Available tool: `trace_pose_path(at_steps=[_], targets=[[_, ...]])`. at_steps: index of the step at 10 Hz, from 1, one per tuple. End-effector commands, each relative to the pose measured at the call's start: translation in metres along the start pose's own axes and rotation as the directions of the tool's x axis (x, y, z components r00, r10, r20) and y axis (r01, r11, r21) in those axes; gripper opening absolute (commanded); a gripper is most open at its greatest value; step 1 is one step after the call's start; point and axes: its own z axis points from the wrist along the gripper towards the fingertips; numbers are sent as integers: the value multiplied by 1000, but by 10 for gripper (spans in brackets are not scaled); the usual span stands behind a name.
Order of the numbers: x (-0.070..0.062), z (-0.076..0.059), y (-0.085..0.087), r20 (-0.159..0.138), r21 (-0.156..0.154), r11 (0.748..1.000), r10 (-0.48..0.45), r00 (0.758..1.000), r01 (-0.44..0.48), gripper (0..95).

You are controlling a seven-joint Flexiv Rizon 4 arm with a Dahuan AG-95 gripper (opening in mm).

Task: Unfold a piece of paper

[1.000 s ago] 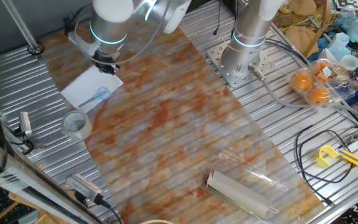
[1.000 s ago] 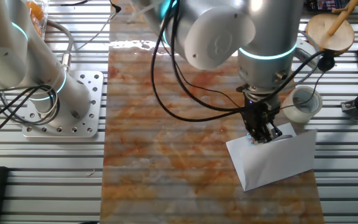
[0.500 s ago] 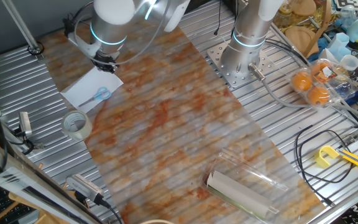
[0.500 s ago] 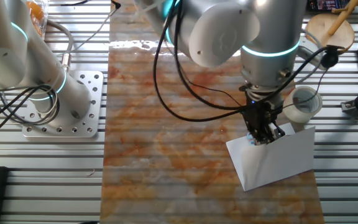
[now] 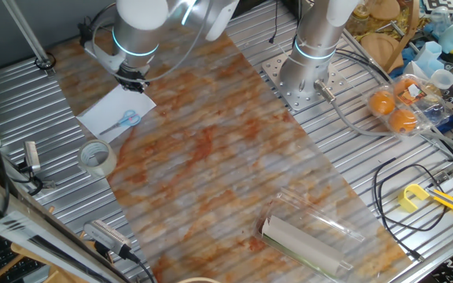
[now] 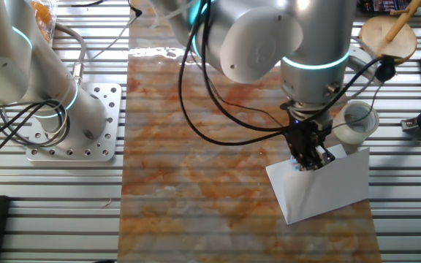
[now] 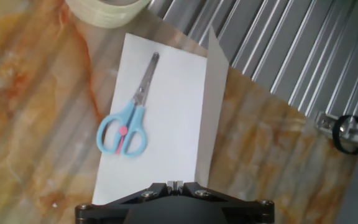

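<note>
At the near edge of the hand view, the gripper (image 7: 174, 185) is sitting with its fingers pressed together, pinching the paper (image 7: 160, 118) and lifting one flap upright. Little is changing from a moment ago; the flap is merely tilting slightly. Blue scissors (image 7: 125, 120) are lying on the sheet, a tape roll (image 7: 104, 9) just beyond.
</note>
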Motion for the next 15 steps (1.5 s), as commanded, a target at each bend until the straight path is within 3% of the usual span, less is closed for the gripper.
trace_pose_path(at_steps=[1, 3, 4, 7, 11, 12, 13, 14, 15], targets=[[1, -2, 1, -12, -33, 999, 14, 1000, -14, 0], [1, -2, 1, -23, -60, 996, 70, 997, -71, 0], [1, -2, 1, -33, -57, 994, 94, 995, -96, 0], [1, -2, 1, -28, -77, 987, 139, 990, -141, 0], [-8, -1, 18, -44, -83, 971, 223, 974, -226, 0], [-8, 3, 17, -34, -64, 968, 242, 970, -243, 0], [-8, 8, 14, 0, -57, 962, 266, 964, -266, 0], [-8, 14, 11, 44, -56, 948, 315, 948, -312, 0], [-8, 24, 4, 69, -55, 931, 364, 929, -360, 0]])
